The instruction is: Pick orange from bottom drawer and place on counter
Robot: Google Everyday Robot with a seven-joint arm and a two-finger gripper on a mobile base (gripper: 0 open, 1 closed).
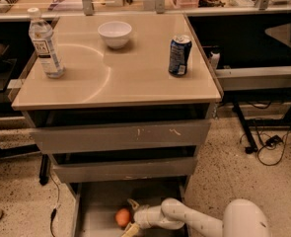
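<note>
Down in the bottom drawer [98,211], pulled out under the desk's [135,78] front edge, the orange [121,218] lies on the grey floor. The gripper [129,216] reaches in from the right with its jaws spread apart, one beyond the fruit and one nearer, so the orange sits between them; contact cannot be made out. On the desk a water bottle [45,43] stands near the left edge, a white bowl [115,33] near the far edge and a soda can [179,55] near the right edge.
</note>
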